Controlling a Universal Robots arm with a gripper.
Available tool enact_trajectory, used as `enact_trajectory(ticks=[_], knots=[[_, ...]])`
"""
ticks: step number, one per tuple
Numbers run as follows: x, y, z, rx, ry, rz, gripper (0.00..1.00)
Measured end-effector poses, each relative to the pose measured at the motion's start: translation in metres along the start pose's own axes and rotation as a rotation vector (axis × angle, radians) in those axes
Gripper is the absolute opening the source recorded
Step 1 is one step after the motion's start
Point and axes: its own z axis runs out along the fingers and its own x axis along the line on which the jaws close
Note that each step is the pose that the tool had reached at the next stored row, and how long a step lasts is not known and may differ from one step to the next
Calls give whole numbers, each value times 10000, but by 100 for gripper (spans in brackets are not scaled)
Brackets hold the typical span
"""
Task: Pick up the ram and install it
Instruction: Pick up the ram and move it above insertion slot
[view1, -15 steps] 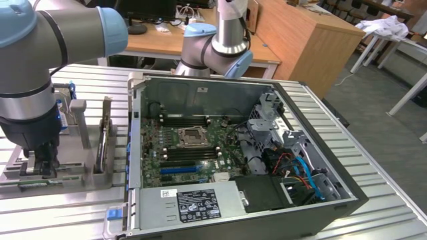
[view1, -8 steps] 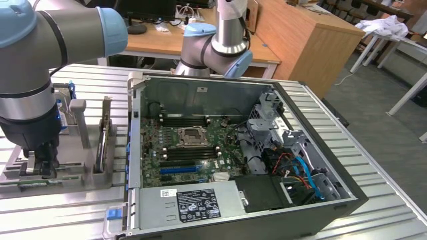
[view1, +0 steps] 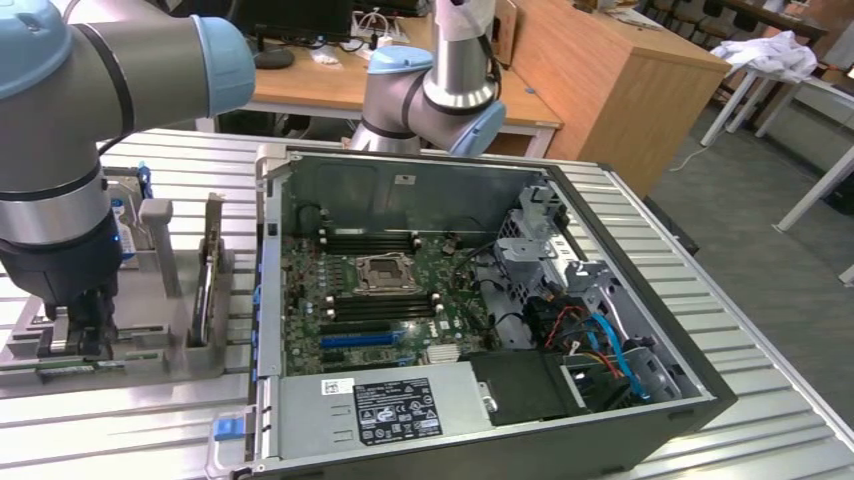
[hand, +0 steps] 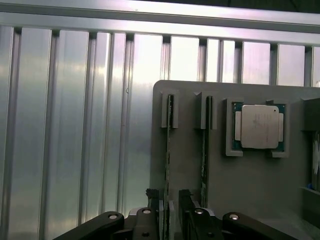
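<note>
The arm's black gripper (hand: 169, 196) is lowered over the grey plastic parts holder (hand: 187, 150) on the ribbed aluminium table (hand: 65, 125), at the exterior view's left of the open dark computer case (view1: 400, 185). Its fingers (hand: 153, 200) stand open, one on either side of the ram (hand: 169, 140), a thin green circuit-board stick standing on edge in a holder slot, with no contact evident. A second similar stick (hand: 204, 145) stands just beside it, and a square silver processor chip (hand: 259, 126) lies in the next recess.
</note>
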Motion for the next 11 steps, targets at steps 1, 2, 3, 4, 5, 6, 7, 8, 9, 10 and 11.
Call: enact_trajectory(ticks=[1,2,3,4,5,6,7,8,9,10,11], knots=[[0,0,0,0,0,0,30],[1,0,0,0,0,-1,30],[1,0,1,0,0,-1,30],[1,0,4,0,0,-1,30],[2,0,9,-1,0,-1,30],[2,0,14,0,0,-1,30],[2,-1,20,0,1,-2,30],[2,-1,26,0,0,-1,30],[2,-1,31,0,0,-1,30],[2,-1,37,-1,1,-1,30],[2,-1,43,0,0,-1,30]])
